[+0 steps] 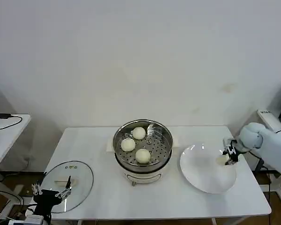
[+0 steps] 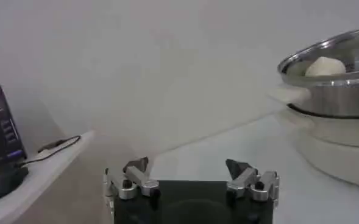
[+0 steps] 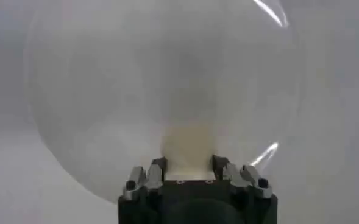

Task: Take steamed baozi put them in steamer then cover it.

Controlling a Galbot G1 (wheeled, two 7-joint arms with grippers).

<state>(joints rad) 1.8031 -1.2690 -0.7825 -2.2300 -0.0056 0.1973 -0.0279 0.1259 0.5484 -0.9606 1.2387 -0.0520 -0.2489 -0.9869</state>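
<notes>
At the right edge of the head view, the right end effector (image 1: 230,154) sits low over the right side of the white plate (image 1: 203,173), its fingers closed in on the fourth steamed baozi (image 1: 222,160); in the right wrist view that bun (image 3: 188,149) is a pale cream lump held between the two fingertips (image 3: 158,165) with the plate's (image 3: 106,91) broad white surface spread beyond it. The plate lies on the right part of the white desk (image 1: 103,192), just beside the steamer (image 1: 143,149), which stands at the centre of the frame on its white base. Three more steamed baozi (image 1: 142,155) rest on the perforated tray inside the steamer, grouped toward its left and front. The left end effector (image 1: 50,191) hangs at the lower left of the frame, at the near edge of the desk, its fingers spread wide and holding nothing; the left wrist view shows the two fingertips (image 2: 136,165) well apart. Right behind it lies the cover (image 1: 68,185), flat on the left part of the desk with its pale handle up, well apart from the steamer (image 2: 331,85).
</notes>
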